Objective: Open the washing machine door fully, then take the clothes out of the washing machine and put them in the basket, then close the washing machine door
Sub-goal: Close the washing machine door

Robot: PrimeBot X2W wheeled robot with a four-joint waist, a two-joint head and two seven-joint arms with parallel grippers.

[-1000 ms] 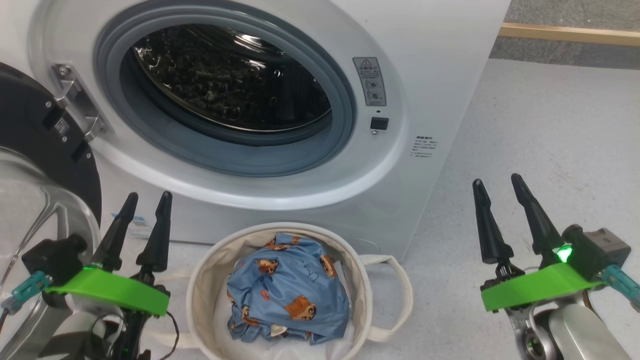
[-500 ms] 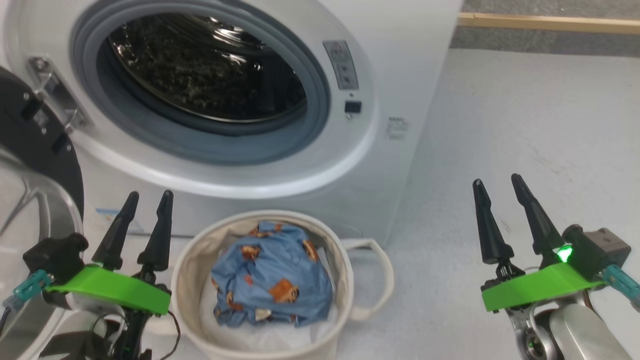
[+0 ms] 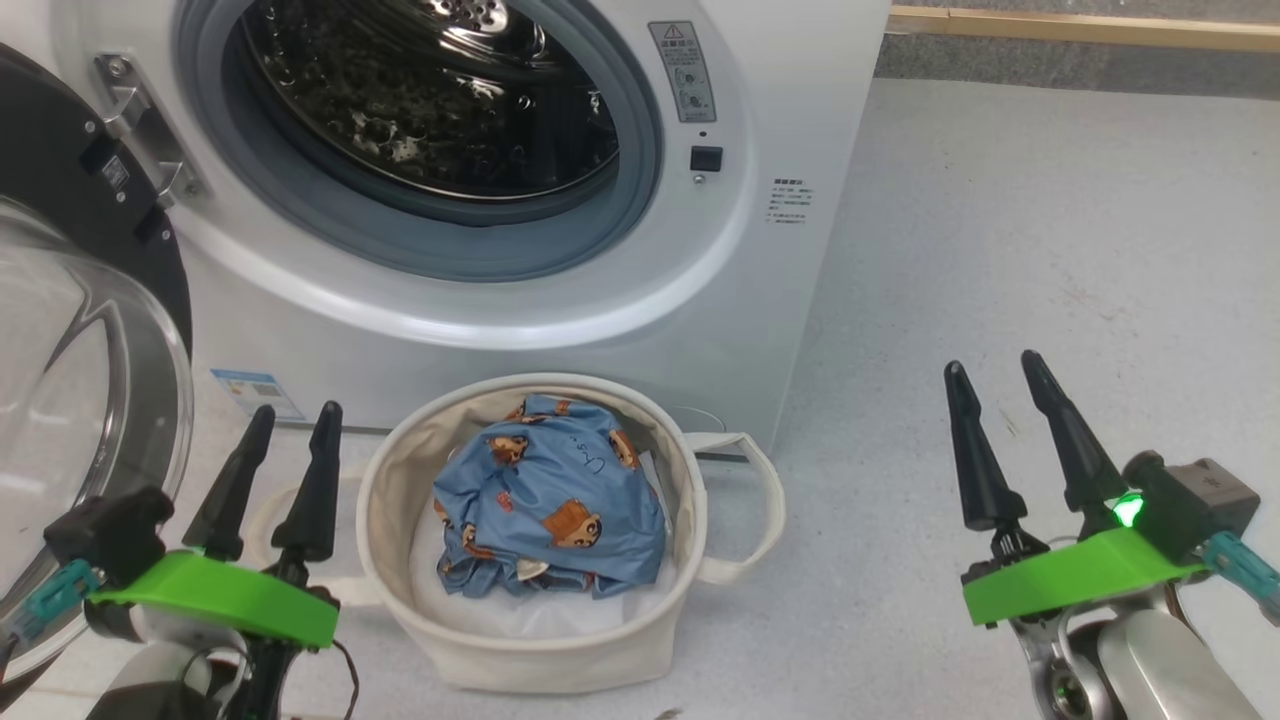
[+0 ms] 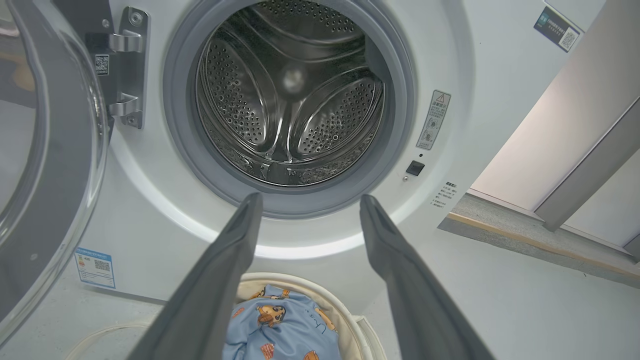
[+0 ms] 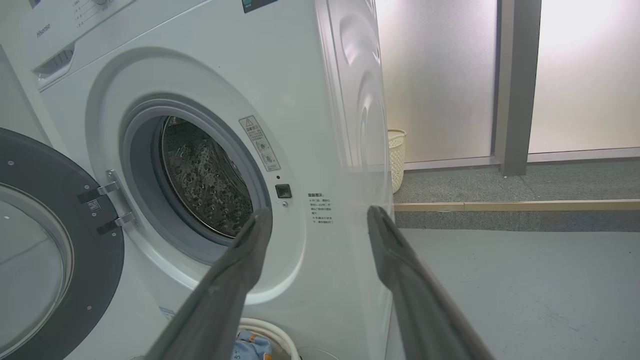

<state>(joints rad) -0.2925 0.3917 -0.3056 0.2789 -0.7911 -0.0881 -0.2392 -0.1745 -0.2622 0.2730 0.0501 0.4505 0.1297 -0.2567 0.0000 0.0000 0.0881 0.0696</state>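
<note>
My left claw [image 3: 297, 408] and right claw [image 3: 992, 360] hang open, empty; blue cartoon-printed clothes [image 3: 550, 505] fill the near cream canvas basket [image 3: 520, 660].

My head view cuts the washing machine door [image 3: 90, 380] off at nine o'clock and the washing machine [image 3: 560, 320] at twelve. The print on its warning label [image 3: 683, 72] is too small to read. The clothes [image 3: 550, 500] hide most of the liner [image 3: 520, 615] in the basket [image 3: 540, 655]. In my right wrist view the basket is cut off at six o'clock, partly behind a finger [image 5: 220, 295] of my right gripper [image 5: 318, 212].
</note>
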